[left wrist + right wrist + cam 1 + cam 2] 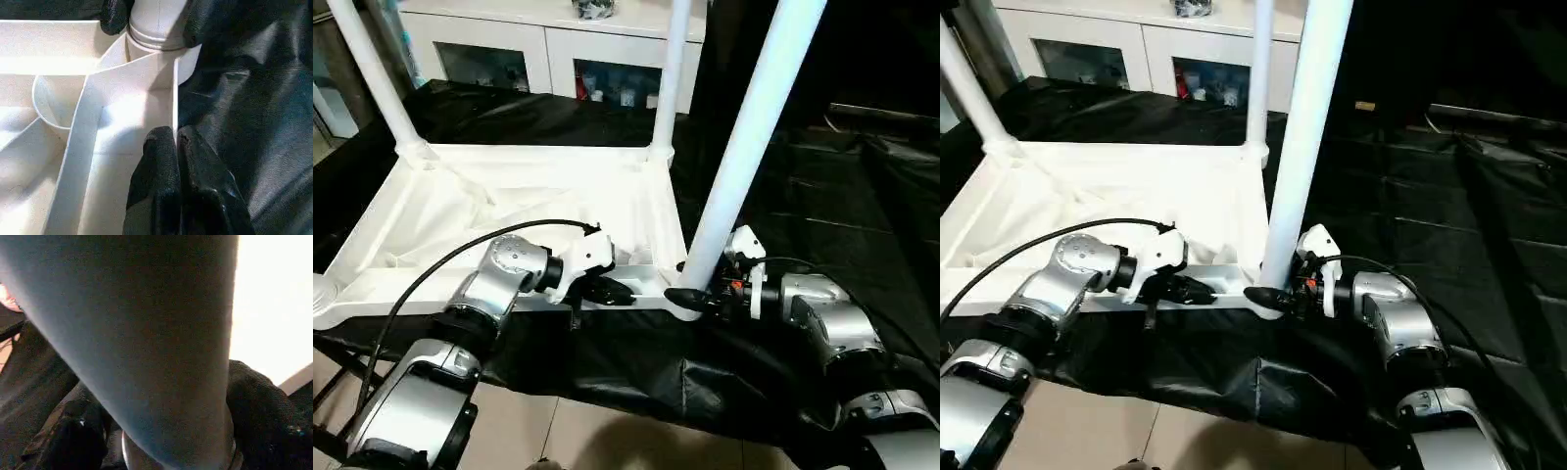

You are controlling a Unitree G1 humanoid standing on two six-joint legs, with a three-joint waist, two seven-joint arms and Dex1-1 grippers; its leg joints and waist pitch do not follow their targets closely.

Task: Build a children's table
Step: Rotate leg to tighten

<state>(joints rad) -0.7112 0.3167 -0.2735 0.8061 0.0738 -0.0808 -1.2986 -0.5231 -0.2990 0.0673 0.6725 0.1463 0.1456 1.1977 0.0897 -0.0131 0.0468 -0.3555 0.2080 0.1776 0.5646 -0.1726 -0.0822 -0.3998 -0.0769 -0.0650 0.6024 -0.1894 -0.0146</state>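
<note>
Our left claw (612, 291) is pinched shut on the thin near wall of the upturned table top (509, 211), one black finger (156, 181) inside the rim and the other outside it, just beside the near right corner socket. Our right claw (697, 297) stands spread around the foot of the leg (744, 147) that rises from that socket, with a dark finger on either side of the white tube; in the right wrist view the fingers (73, 440) flank the leg closely, but we cannot tell whether they press on it or only sit beside it. The table lies ribbed side up on a black sheet (803, 196) over the work surface, its near rim running along the sheet's front edge, where the cloth hangs down toward the pale floor (568, 431). Two more legs (671, 78) stand upright in the far corners, close to the white cabinet (548, 39) behind. The near left corner socket (323, 294) sits at the picture's edge. To the right of the table the black sheet stretches wide and bare, which leaves our right arm free room on that side.
</note>
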